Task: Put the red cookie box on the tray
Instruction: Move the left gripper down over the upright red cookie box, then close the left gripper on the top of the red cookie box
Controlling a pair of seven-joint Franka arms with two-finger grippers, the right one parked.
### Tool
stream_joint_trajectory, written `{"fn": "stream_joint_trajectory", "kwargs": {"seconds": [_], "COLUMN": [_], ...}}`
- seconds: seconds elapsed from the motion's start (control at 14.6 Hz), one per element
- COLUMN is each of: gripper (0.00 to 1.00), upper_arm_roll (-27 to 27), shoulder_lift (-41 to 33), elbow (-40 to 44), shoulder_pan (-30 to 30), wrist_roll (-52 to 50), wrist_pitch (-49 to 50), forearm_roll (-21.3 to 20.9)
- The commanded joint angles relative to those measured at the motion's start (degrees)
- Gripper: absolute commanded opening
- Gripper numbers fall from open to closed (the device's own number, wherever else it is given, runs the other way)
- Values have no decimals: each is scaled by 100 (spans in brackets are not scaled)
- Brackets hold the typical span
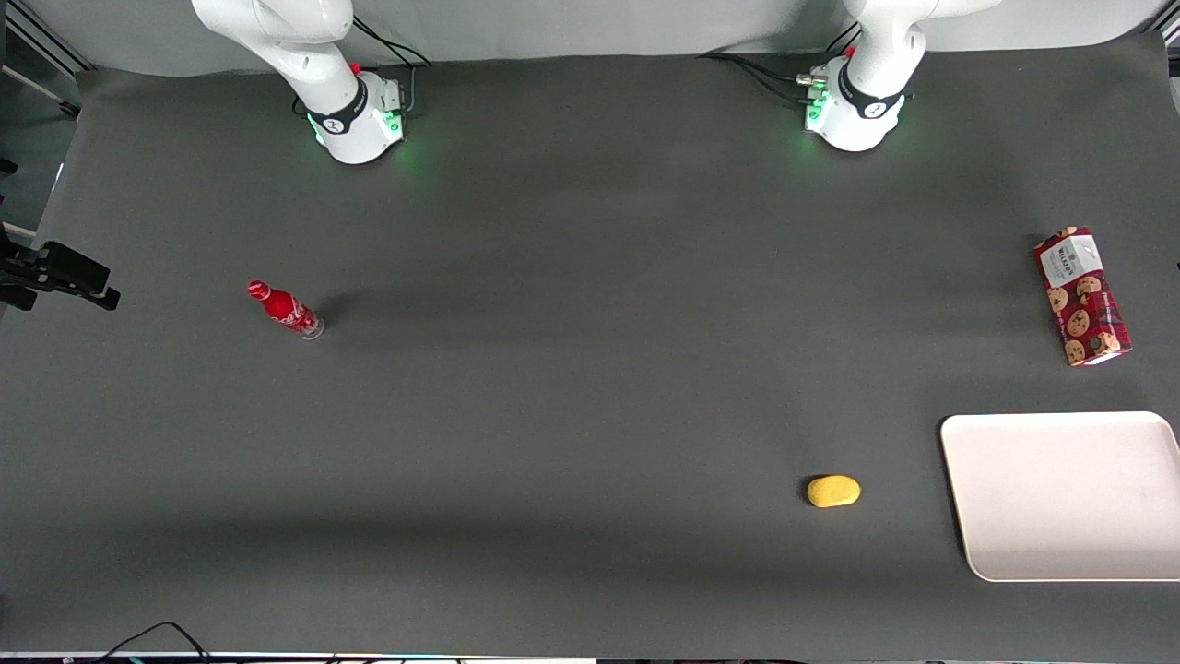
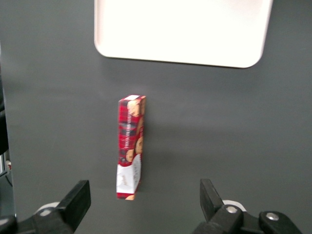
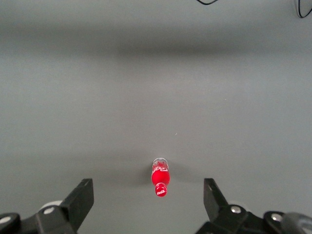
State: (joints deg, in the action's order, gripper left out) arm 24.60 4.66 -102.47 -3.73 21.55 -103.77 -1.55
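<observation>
- One red cookie box (image 1: 1080,296), one tray (image 1: 1060,495), one small red bottle (image 1: 285,309), one yellow lump (image 1: 833,491) on the bench (image 1: 590,387).
- Box lay on its long narrow side at the working arm's end, farther from the front camera than the tray, apart from it.
- Left hand showed in the left wrist view: fingers spread wide, empty, above the box's label end.
- Label text unreadable.

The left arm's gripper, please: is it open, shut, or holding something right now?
Gripper: open, holding nothing, hovering above the red cookie box on the table.
</observation>
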Motion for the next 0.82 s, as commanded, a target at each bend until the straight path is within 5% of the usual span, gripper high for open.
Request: {"fn": "stream_joint_trajectory", "kwargs": {"seconds": [0.0,0.27,0.76], "gripper": [100,100,100], "upper_arm_roll": [404,625,625], "shoulder_lift": [447,869,1230], "elbow": [-334,-747,-1486], "shoulder_pan": [-31,-225,-348], "wrist_roll": [935,1544,1739], "wrist_pitch": [-922,-1329,-2418], "forearm_roll": [102,813,1129]}}
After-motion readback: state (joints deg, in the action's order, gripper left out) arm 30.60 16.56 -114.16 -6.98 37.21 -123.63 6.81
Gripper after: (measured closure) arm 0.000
